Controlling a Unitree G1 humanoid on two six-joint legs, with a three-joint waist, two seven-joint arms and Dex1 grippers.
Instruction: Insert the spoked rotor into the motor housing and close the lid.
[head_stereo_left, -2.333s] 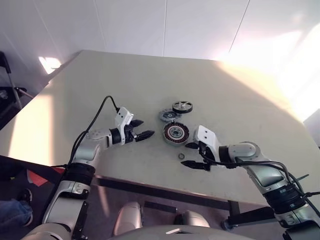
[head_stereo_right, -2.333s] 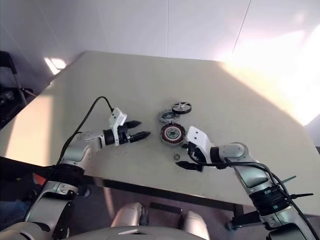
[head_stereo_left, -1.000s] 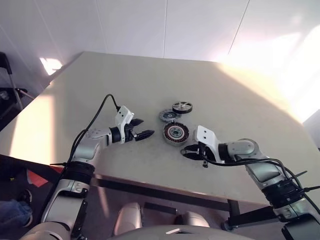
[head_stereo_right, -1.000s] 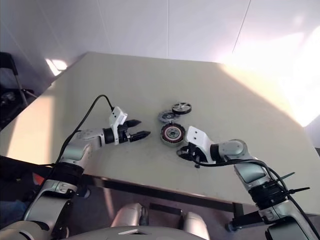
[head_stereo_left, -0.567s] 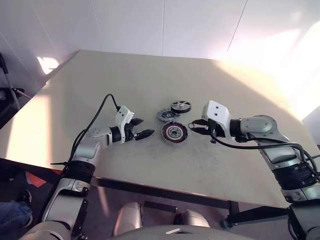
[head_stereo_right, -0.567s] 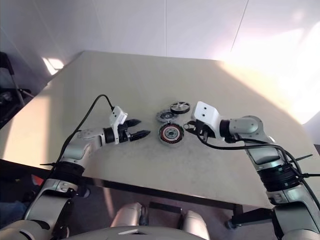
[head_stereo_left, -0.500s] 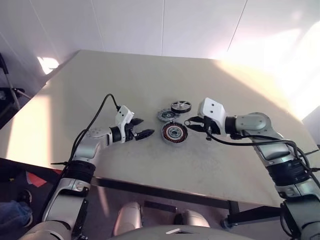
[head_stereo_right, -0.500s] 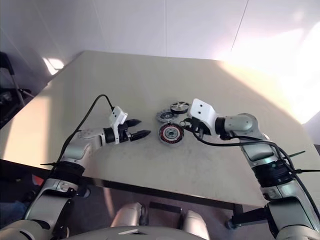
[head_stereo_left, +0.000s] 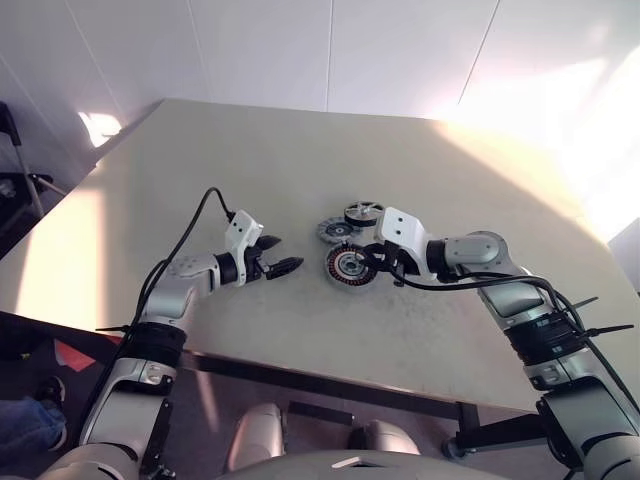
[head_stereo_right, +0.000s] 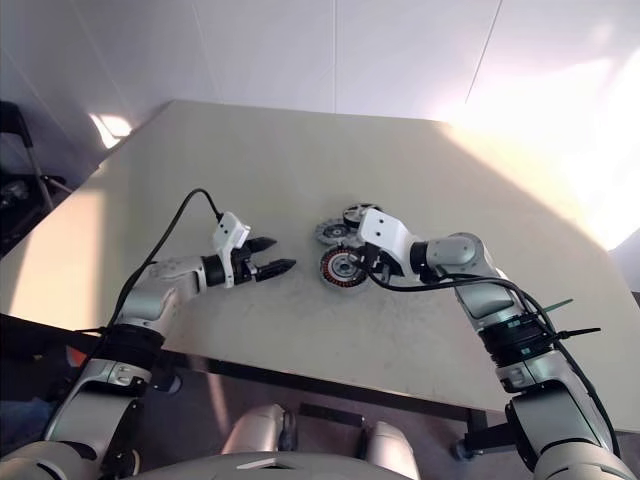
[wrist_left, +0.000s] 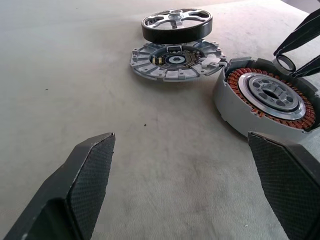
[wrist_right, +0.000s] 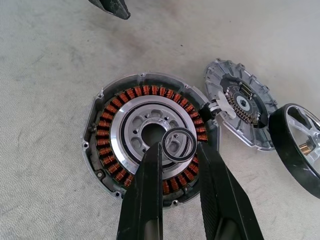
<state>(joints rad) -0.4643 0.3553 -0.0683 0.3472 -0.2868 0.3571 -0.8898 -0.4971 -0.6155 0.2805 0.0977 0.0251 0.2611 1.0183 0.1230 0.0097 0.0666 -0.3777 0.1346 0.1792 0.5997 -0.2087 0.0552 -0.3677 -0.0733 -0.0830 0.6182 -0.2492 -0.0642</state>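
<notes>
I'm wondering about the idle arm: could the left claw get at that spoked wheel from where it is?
Probably yes. The left claw is open, but the ribbed disc lies between it and the spoked wheel, past some bare table.

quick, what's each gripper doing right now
Left gripper: open, empty, beside the motor housing.
Right gripper: shut on a small black ring, above the housing's centre.

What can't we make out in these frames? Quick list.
- Motor housing: in the right wrist view, its near windings sit behind the right hand's fingers.
- Small ring in the right hand: head views show it too small to see.
- Spoked rotor: cut off by the right wrist view's edge.
- Lid: its far rim is hidden behind the rotor in the left wrist view.
- Left hand: fingertip contact with the table is unclear.
</notes>
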